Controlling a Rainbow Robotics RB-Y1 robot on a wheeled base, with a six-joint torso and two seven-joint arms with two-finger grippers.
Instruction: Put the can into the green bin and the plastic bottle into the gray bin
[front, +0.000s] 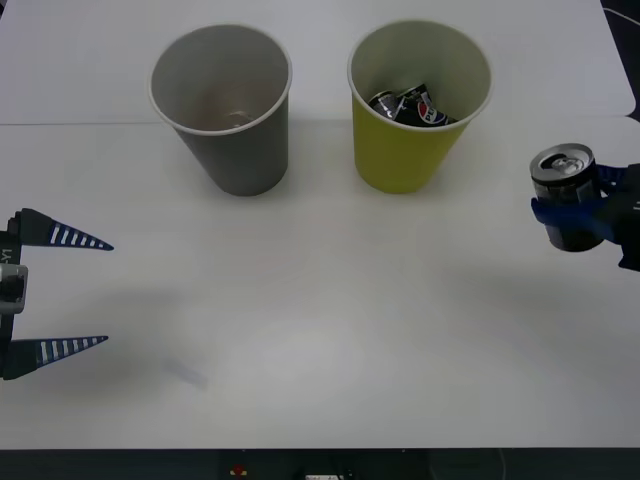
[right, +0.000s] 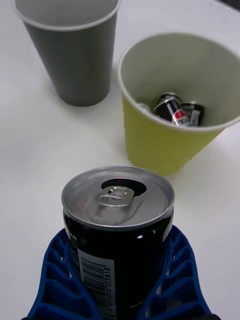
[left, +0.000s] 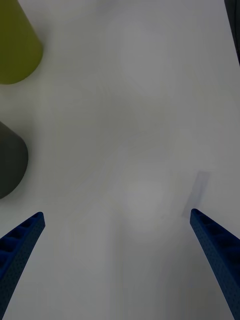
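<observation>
The white tabletop (front: 320, 330) carries two big paper cups. The gray bin (front: 222, 105) stands at about 11 o'clock in the front view, and the green bin (front: 418, 105) just beside it at 1 o'clock, not touching. Inside the green bin lie black cans (front: 410, 106) with a red-white-blue round logo; I cannot read any words on them.

The left claw (front: 75, 293) waits at 9 o'clock, wide open and holding nothing.

The right claw (front: 572, 215) is at 3 o'clock, near the tabletop's edge, with its blue ribbed fingers (right: 60, 280) closed around the lower body of the can (right: 118, 225). The can is upright, apart from both bins. Its body looks dark with a silver top and pull-tab; a barcode with small digits is on its side, too small to read surely.

I judge the can is light, stiff but easy to dent, and smooth, so it may slip. A hold around the middle of the body seems best.
</observation>
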